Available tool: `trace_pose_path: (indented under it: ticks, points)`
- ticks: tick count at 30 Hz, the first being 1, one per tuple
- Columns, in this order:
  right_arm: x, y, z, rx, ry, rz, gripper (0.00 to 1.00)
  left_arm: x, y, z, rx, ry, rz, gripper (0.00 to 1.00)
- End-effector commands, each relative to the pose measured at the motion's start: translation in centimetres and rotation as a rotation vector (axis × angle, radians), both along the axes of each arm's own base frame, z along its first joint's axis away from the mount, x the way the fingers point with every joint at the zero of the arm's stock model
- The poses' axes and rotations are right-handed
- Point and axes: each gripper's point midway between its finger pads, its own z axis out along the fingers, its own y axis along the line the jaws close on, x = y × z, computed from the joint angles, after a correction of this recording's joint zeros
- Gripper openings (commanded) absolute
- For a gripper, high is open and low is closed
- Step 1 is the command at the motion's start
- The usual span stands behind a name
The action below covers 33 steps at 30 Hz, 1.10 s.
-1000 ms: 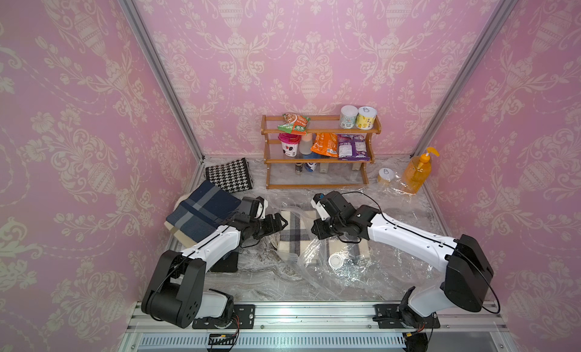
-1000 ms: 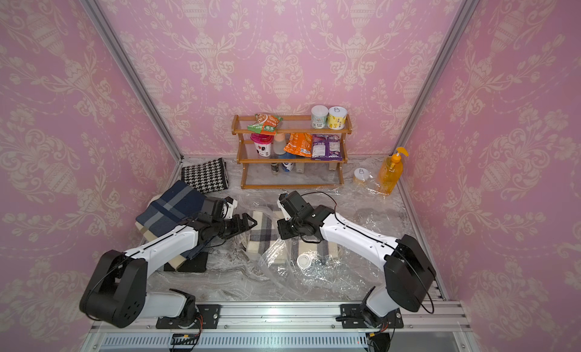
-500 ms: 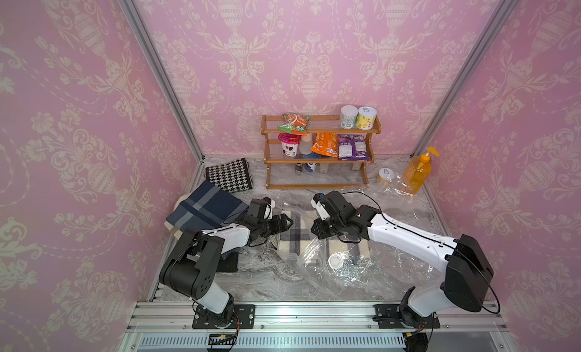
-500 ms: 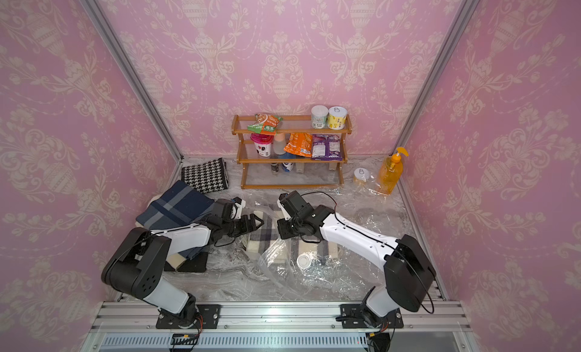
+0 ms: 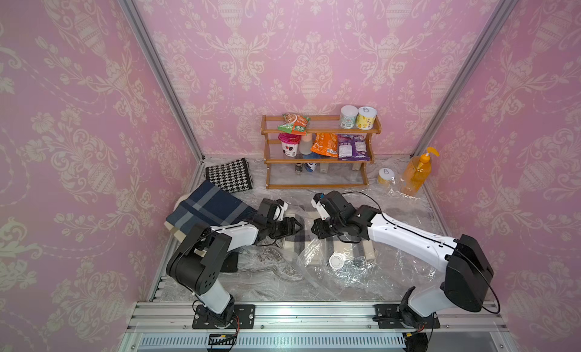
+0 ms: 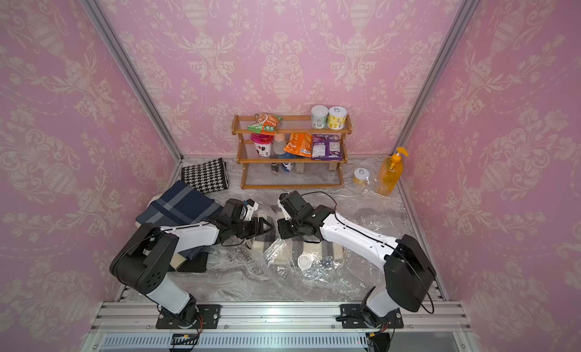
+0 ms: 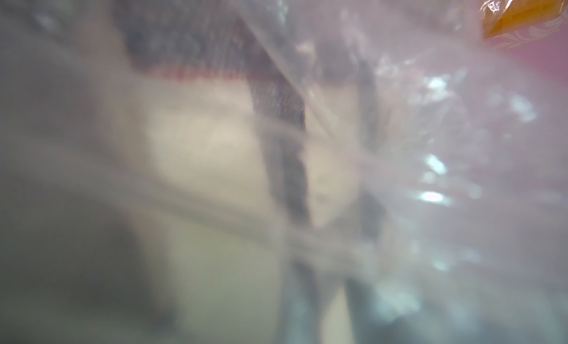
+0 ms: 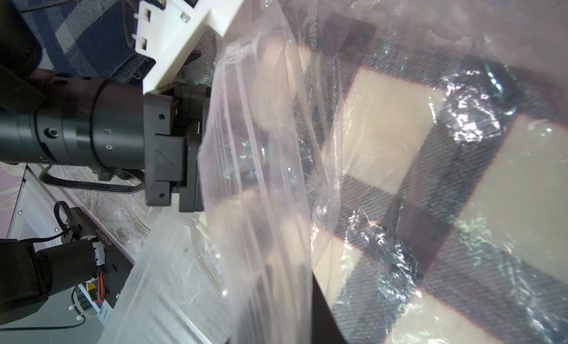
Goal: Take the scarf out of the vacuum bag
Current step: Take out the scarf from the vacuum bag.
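The vacuum bag (image 5: 355, 271) lies crinkled mid-table, its white valve cap (image 5: 337, 260) facing up. Inside it is the cream and dark plaid scarf (image 5: 297, 240), which shows through the film in the right wrist view (image 8: 384, 136). My left gripper (image 5: 295, 227) reaches into the bag's mouth over the scarf. Its fingers are open, at least partly, but whether they are moving is unclear. My right gripper (image 5: 316, 232) is shut on the bag's upper film at the mouth and holds it raised. The left wrist view shows mostly the blurred scarf (image 7: 209, 149) behind plastic.
A navy plaid cloth (image 5: 213, 209) lies folded at the left, with a houndstooth cloth (image 5: 229, 178) behind it. The wooden rack (image 5: 317, 160) with snacks and cans stands at the back. An orange pump bottle (image 5: 416, 174) and a small jar (image 5: 386, 176) sit back right.
My left arm has folded at the elbow and pushed its gripper a little further right into the bag's mouth. The right arm and the raised film have stayed put.
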Motion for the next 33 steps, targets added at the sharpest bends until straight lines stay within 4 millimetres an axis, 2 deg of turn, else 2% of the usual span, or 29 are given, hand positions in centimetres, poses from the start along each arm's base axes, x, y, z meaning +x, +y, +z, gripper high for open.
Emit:
trace_pose_path:
  ticks: [1,2,3,8,13,23,27,33]
  points:
    - [0.7,-0.8,0.2,-0.033,-0.019,-0.038,0.19,-1.2,-1.3,1.3,-0.038,0.033,-0.043,0.67]
    - [0.7,-1.1,0.0,-0.041,-0.018,-0.044,0.19,-0.5,-1.9,2.2,-0.049,0.007,-0.048,0.66]
    - [0.8,-1.3,-0.1,-0.046,-0.014,-0.049,0.19,-0.6,-2.3,2.1,-0.05,0.003,-0.053,0.65]
    - [0.9,-2.0,-0.8,-0.063,-0.006,-0.074,0.19,-1.1,-4.4,1.1,-0.05,-0.006,-0.07,0.52]
    - [1.1,-3.6,-1.4,-0.107,0.004,-0.113,0.19,-1.3,-6.0,0.7,-0.054,-0.037,-0.065,0.4]
    - [1.6,-8.5,-3.3,-0.169,0.048,-0.246,0.19,-0.3,-10.5,1.9,-0.096,-0.077,-0.109,0.34]
    - [1.7,-9.8,-3.7,-0.16,0.066,-0.284,0.19,0.0,-11.2,2.8,-0.104,-0.091,-0.114,0.33]
    - [1.9,-10.5,-3.7,-0.165,0.069,-0.304,0.19,-0.2,-10.6,4.4,-0.075,-0.115,-0.119,0.24]
